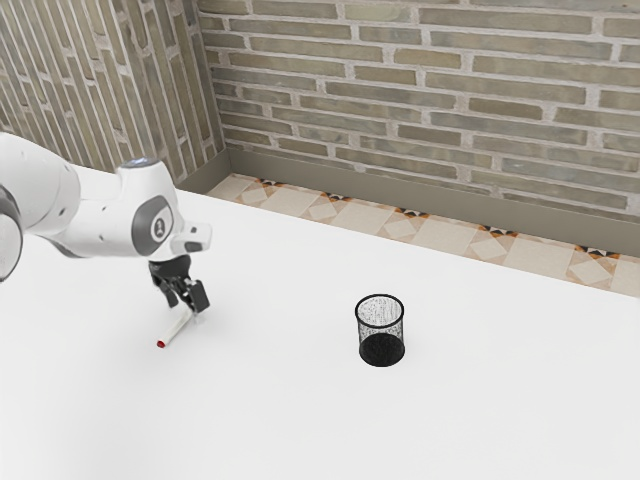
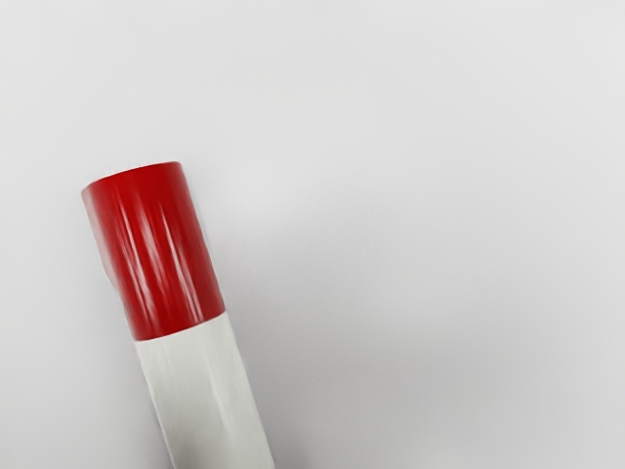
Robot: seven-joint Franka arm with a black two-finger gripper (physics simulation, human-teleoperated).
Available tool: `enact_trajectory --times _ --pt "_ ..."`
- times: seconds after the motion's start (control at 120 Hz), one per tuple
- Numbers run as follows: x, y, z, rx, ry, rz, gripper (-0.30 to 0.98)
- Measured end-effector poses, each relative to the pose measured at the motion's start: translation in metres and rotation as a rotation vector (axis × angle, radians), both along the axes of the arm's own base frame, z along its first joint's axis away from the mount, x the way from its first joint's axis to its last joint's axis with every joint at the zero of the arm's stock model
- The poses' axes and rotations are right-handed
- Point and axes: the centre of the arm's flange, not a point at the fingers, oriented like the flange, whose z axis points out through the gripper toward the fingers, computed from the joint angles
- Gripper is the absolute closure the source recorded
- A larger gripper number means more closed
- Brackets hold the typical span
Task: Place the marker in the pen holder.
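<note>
My gripper [image 1: 187, 304] is low over the white table, at the exterior view's left, with its two black fingers apart. Beneath them is the white marker [image 1: 175, 330], its body slanting away from the fingertips to a red end. In the wrist view the marker [image 2: 200, 386] shows its red cap up close, and its body runs out past the picture's edge. Whether either finger touches the marker cannot be made out. The black mesh pen holder [image 1: 381, 326] stands upright, well apart from the gripper, toward the exterior view's right.
The white table [image 1: 270, 400] spreads around the marker and the holder. Beyond its far edge are a tiled floor [image 1: 340, 212] and a brick wall [image 1: 430, 100].
</note>
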Motion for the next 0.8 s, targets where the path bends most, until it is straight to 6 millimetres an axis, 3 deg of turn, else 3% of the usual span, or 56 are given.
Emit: enact_trajectory --times 0.217,0.8 --pt "0.024 0.003 -0.01 0.01 -0.007 -0.066 0.0" --pt "0.013 0.024 -0.013 -0.019 0.048 -0.004 0.0"
